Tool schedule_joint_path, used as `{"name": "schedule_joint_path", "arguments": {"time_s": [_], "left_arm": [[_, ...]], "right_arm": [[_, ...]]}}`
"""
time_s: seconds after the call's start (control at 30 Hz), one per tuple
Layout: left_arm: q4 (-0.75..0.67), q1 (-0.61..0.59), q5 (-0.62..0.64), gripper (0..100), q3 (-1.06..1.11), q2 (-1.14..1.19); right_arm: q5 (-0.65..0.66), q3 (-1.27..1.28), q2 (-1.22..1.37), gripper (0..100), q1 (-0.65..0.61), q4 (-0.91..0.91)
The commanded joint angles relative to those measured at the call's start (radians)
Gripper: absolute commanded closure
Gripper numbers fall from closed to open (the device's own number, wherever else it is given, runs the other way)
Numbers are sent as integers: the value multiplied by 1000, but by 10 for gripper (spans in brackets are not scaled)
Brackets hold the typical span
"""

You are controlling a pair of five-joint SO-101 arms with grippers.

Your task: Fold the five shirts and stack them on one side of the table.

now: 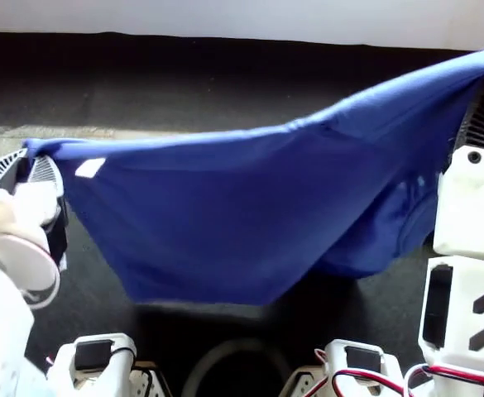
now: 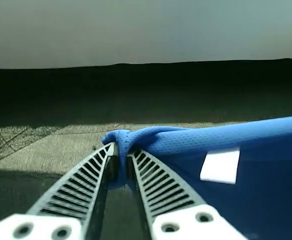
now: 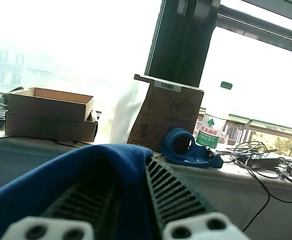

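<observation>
Cardboard boxes (image 3: 48, 114), a bottle (image 3: 209, 127) and a blue tape dispenser (image 3: 188, 148) stand on the ledge beyond the right gripper (image 3: 136, 172), which, like the left gripper (image 2: 121, 152), is clamped on the blue shirt (image 1: 250, 207), stretched and sagging between them above the dark table (image 1: 184, 103), white tag (image 2: 220, 166) showing.

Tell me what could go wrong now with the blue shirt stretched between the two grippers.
1. The left gripper pinches only a small bunched corner of the shirt; a pull could slip it free.
2. The shirt drapes over the right gripper, so it may snag there on release.
3. The cloth hangs unevenly, sagging and bunched toward the right gripper's end, so it may land creased when lowered.
</observation>
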Motion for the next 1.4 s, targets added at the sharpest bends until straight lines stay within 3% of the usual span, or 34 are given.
{"name": "schedule_joint_path", "arguments": {"time_s": [0.0, 0.5, 0.77, 0.93, 1.13, 1.37], "left_arm": [[8, -76, 2, 991, -15, -16], [20, -108, 2, 991, -61, -242], [20, -108, 2, 991, -30, -248], [-23, -108, 2, 991, 117, -116], [-127, -108, 2, 991, 199, 116], [-241, -104, -44, 991, 191, 409]], "right_arm": [[0, -30, -5, 992, 8, -28], [2, -27, -182, 992, 10, -15], [2, 13, -166, 992, 10, -16], [0, 151, -88, 992, 1, -24], [2, 374, 58, 992, -140, -42], [2, 536, 291, 992, -180, -262]]}}
